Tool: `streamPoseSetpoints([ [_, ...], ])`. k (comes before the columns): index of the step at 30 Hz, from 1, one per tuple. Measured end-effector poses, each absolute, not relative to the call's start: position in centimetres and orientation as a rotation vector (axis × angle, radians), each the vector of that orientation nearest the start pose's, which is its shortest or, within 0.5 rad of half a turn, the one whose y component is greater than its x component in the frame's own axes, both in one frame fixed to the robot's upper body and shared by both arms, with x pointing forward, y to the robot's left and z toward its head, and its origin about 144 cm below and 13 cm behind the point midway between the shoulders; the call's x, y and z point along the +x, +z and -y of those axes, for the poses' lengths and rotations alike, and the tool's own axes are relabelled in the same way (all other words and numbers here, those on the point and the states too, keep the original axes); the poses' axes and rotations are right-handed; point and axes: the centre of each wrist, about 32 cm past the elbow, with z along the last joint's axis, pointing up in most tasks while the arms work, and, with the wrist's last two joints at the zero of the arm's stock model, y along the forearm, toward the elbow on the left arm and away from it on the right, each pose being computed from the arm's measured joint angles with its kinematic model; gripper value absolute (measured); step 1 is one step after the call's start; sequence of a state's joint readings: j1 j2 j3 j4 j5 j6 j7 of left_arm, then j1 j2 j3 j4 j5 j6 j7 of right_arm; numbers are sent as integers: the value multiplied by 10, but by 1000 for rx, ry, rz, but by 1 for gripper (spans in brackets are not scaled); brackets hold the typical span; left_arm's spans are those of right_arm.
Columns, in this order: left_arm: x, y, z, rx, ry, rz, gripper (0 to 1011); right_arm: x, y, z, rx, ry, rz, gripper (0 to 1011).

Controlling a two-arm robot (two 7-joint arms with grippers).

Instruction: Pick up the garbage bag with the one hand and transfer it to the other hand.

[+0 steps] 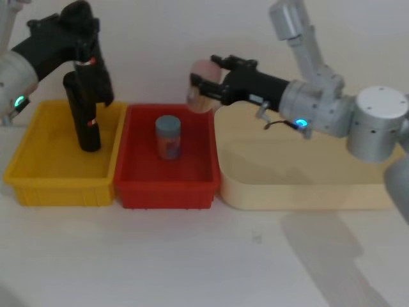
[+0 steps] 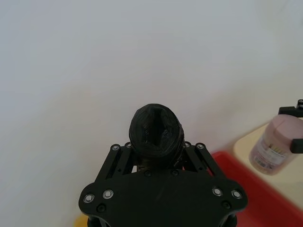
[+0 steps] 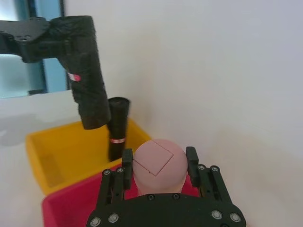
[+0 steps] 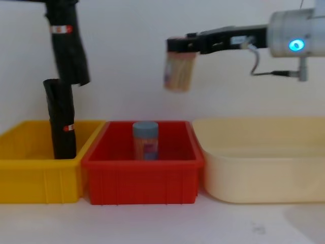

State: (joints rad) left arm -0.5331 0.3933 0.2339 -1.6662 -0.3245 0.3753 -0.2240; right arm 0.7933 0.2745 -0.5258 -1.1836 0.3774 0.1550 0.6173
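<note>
Jaws of the left gripper, the one on the arm with the green light, are clamped on the upper end of the garbage bag, a black roll with a white band and a small red mark. The bag hangs in the air, slightly tilted, above the yellow bin at the left end of the bench. Its lower end comes down close to the top of a slimmer black roll with a red-and-white tag, which stands upright inside that bin; from where I stand I can't tell whether the two touch. Just beside the yellow bin, touching its side, sits a red bin in the middle of the row, and near its middle a small jar with a grey-blue lid stands upright. To the right, the right gripper, on the arm with the blue light, reaches in from the right edge, its jaws closed on a pale pink bottle held high above the seam between the red bin and the wide cream tray. That tray sits at the right end of the bench, pressed against the red bin. The two grippers are well apart, with the red bin between them below.
</note>
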Motion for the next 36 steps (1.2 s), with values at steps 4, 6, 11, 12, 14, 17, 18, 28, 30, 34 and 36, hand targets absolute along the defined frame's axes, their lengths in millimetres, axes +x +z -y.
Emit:
streamPoseSetpoints([
  [4, 554, 1370, -249, 8, 1088, 236, 365, 620, 1321, 215, -99, -689, 193, 658],
  [6, 557, 1373, -242, -2, 1058, 232, 365, 616, 1322, 223, -99, -710, 198, 658],
  [11, 566, 1379, -224, -18, 978, 216, 365, 601, 1324, 245, -101, -787, 206, 658],
  [12, 567, 1380, -221, -19, 968, 213, 365, 598, 1324, 250, -103, -799, 206, 658],
  [14, 569, 1380, -216, -20, 943, 206, 365, 592, 1323, 259, -105, -835, 206, 658],
  [17, 576, 1380, -200, -22, 885, 193, 365, 585, 1322, 269, -108, -869, 206, 658],
  [18, 578, 1379, -197, -22, 875, 190, 365, 581, 1320, 275, -111, -894, 202, 658],
  [28, 594, 1373, -159, -11, 776, 163, 365, 561, 1302, 305, -127, -1004, 163, 658],
  [30, 595, 1372, -156, -10, 767, 162, 365, 558, 1299, 310, -128, -1018, 153, 658],
  [34, 598, 1371, -147, -6, 745, 157, 365, 555, 1295, 315, -131, -1033, 140, 696],
  [36, 599, 1371, -144, -4, 737, 156, 365, 554, 1294, 316, -131, -1038, 137, 760],
])
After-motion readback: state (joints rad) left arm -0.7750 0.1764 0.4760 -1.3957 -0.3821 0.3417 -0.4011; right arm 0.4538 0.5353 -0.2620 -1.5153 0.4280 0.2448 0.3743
